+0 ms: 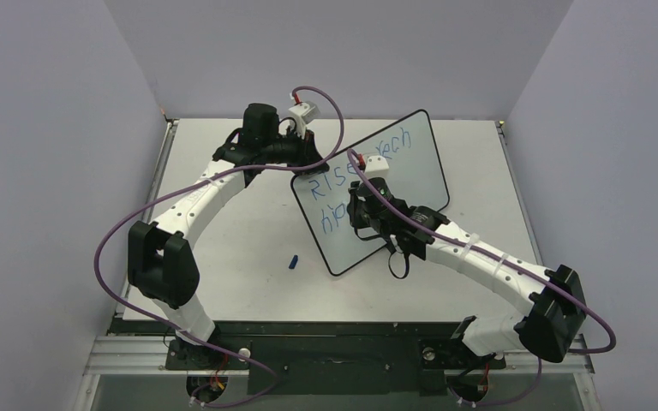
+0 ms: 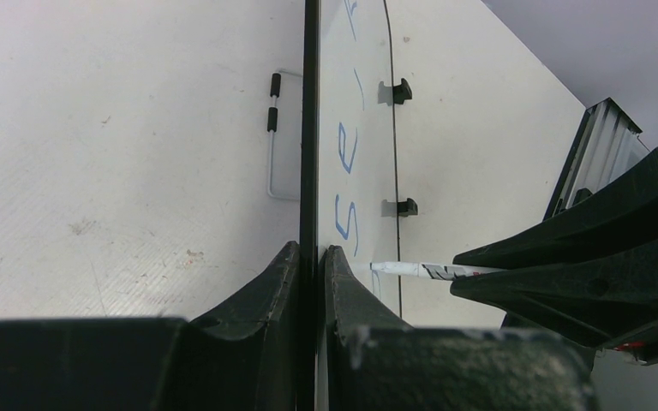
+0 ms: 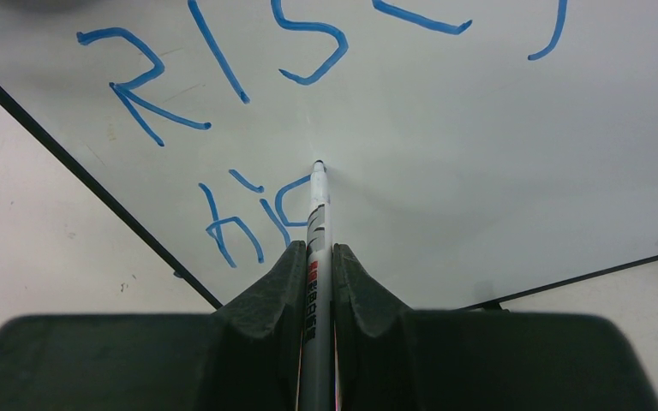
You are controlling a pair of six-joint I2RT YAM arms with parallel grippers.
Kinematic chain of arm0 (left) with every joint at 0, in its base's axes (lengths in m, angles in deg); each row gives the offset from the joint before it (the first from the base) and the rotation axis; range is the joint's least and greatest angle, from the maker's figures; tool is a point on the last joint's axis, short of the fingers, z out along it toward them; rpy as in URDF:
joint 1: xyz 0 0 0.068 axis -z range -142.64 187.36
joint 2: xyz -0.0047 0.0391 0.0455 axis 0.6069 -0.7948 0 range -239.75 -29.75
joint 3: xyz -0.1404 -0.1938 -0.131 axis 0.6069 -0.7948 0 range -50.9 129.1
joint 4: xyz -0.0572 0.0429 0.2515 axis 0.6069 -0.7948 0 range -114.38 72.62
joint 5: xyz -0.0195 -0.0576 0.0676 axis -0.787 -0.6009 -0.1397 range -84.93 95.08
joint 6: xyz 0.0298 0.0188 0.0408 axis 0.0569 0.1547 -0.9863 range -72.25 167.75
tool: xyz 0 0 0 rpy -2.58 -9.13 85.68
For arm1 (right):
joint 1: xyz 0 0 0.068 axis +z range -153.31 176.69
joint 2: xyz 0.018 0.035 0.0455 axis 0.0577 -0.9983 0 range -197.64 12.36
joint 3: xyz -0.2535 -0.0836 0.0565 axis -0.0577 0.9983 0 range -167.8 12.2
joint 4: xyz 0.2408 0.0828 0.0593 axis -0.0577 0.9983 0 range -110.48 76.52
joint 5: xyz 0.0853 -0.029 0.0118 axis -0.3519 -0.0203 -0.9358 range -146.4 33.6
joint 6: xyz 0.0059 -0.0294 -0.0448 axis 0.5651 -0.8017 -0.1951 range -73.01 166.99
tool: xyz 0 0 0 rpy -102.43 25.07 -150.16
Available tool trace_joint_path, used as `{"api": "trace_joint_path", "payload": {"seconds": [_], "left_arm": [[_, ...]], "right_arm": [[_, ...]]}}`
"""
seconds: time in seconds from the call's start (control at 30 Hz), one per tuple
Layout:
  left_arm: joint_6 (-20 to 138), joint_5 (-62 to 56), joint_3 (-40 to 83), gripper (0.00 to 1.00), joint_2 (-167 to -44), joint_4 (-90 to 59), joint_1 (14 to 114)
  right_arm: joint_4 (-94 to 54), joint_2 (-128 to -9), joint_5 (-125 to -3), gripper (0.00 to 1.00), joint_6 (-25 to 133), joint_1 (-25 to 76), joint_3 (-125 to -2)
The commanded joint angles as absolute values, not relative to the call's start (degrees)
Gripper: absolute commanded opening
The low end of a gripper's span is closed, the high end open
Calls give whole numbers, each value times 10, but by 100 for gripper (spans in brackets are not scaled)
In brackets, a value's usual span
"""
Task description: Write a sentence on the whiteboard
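Note:
The whiteboard [image 1: 411, 171] stands tilted on the table, black-framed and glossy white. My left gripper [image 1: 298, 161] is shut on its top edge; in the left wrist view the jaws [image 2: 310, 250] pinch the thin black frame. The sentence [image 1: 321, 184] is in blue: "RISE, tech" above, "hig" below [image 3: 240, 218]. My right gripper [image 1: 361, 204] is shut on a white marker [image 3: 318, 210], whose tip touches the whiteboard [image 3: 497, 163] just right of the "g". The marker [image 2: 420, 271] also shows from the side against the board face [image 2: 368, 103].
A small blue marker cap [image 1: 294, 262] lies on the table [image 1: 240, 248] left of the board's lower corner. Two black feet [image 2: 398, 92] stick out along the board's edge. A wire loop [image 2: 272, 154] shows behind it. Grey walls enclose the table on three sides.

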State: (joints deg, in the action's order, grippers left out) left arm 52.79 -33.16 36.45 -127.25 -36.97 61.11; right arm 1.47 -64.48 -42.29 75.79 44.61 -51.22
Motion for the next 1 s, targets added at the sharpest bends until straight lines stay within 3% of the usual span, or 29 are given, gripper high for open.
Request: {"api": "trace_joint_path", "payload": {"seconds": [0.0, 0.7, 0.97], "left_arm": [[490, -322, 373, 0, -1237, -320, 611], [490, -323, 372, 0, -1233, -319, 611], [490, -322, 372, 0, -1234, -319, 611]], "right_arm": [[-10, -646, -428, 0, 764, 446, -488], [-18, -614, -426, 0, 796, 482, -386], [-20, -618, -427, 0, 798, 491, -403]]}}
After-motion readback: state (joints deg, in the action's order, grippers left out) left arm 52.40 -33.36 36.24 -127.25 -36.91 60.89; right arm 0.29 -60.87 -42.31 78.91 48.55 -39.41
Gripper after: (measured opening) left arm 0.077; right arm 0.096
